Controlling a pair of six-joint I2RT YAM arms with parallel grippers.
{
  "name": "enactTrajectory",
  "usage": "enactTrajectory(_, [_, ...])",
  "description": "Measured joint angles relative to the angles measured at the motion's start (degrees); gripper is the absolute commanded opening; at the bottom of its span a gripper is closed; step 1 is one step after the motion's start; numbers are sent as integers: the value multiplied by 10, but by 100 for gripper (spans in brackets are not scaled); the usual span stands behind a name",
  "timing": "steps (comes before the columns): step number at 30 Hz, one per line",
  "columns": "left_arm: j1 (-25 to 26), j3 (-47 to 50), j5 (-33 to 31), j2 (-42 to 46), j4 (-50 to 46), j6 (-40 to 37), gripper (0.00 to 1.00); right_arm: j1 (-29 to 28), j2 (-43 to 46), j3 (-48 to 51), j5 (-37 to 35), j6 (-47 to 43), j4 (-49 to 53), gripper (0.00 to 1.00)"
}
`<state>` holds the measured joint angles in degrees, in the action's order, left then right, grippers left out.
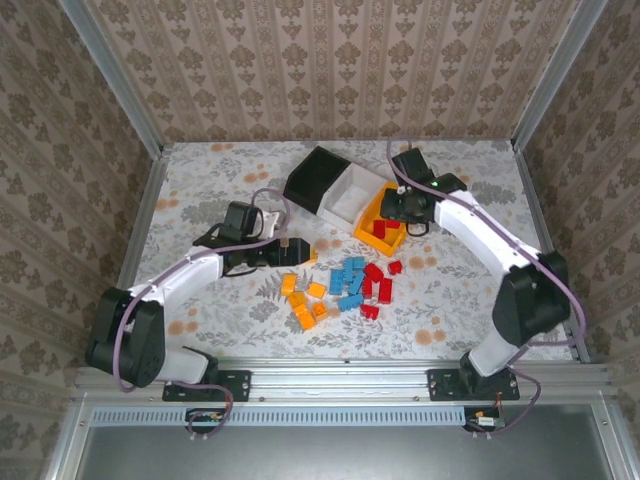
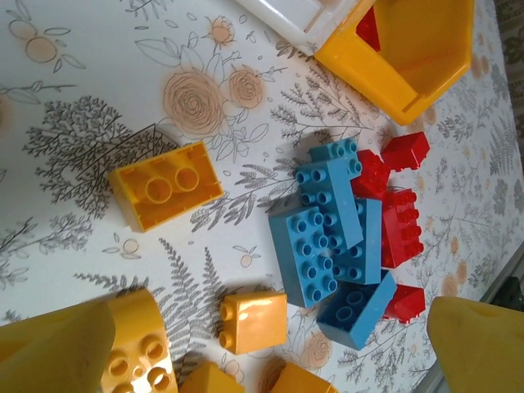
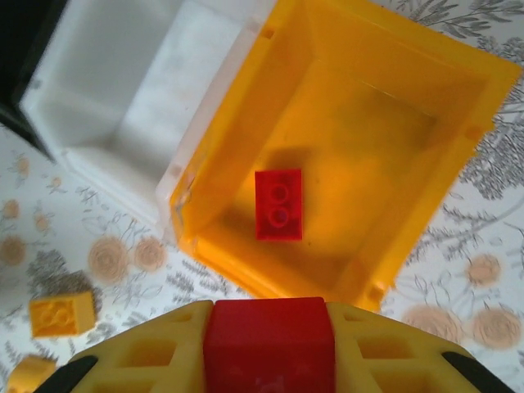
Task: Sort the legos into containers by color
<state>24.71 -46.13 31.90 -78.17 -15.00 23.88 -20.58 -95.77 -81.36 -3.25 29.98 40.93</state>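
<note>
Blocky red brick [image 3: 268,344] in clenched right jaws over glossy yellow bin [image 3: 368,164]; left jaws agape.

Beige damask-patterned wallpapered walls [image 1: 300,70] enclose three sides, framed by grey aluminium posts [image 1: 111,75]. The white table covering [image 1: 200,170] (printed with orange roses and grey ferns) is evenly lit; a silver metal rail [image 1: 340,382] edges its near side.

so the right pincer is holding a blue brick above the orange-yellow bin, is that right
Not quite. The brick held in the right pincer is red, not blue; the right wrist view shows it. The rest holds: it is above the orange-yellow bin.
</note>
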Motion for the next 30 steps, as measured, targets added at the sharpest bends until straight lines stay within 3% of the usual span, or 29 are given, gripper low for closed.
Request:
enactTrajectory(9, [0, -3, -49, 17, -79, -14, 100, 24, -141, -55, 7, -18, 0, 32])
enactTrajectory(14, [7, -36, -73, -14, -111, -20, 100, 29, -168, -63, 11, -20, -8, 42])
enactTrajectory(23, [45, -123, -114, -98, -155, -47, 97, 29, -155, -53, 24, -28, -21, 57])
enactTrajectory(30, [61, -207, -155, -168, -195, -73, 93, 28, -22, 35, 31, -17, -41, 60])
